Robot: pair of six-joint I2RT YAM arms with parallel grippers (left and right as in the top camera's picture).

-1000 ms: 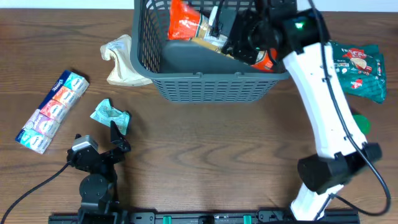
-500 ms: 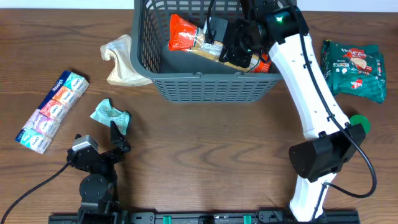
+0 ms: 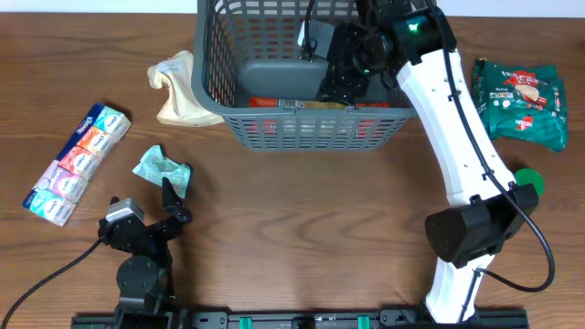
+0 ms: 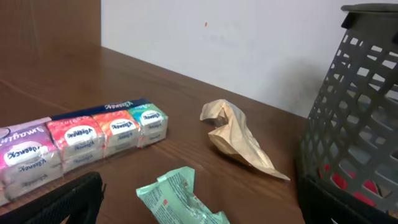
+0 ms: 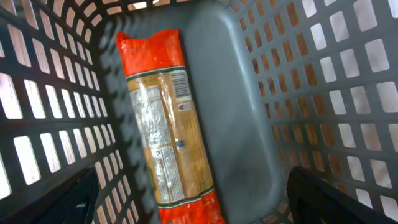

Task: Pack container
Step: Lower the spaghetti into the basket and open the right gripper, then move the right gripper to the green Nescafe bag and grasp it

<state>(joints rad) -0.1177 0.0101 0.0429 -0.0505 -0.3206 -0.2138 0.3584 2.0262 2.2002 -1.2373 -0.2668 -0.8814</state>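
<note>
The container [image 3: 311,130], a dark grey lattice basket, stands at the back centre of the table; its walls fill the right wrist view [image 5: 311,93] and its corner shows in the left wrist view [image 4: 360,112]. A long red-orange packet [image 5: 161,130] lies flat on the basket floor against one wall, and it shows through the front slots [image 3: 302,103] from overhead. My right gripper [image 3: 343,68] hangs open inside the basket above the packet [image 5: 196,205], touching nothing. My left gripper [image 3: 174,206] rests open near the front left, empty [image 4: 200,213].
A mint-green wrapper [image 3: 163,168] lies just ahead of the left gripper. A row of tissue packs [image 3: 76,163] lies at the far left and a crumpled beige bag [image 3: 178,87] beside the basket. A green snack bag [image 3: 523,102] and a green round thing [image 3: 530,181] are on the right.
The right gripper has opened and let go of the red-orange packet, which dropped from a tilted hold onto the basket floor. The left arm has not moved.
</note>
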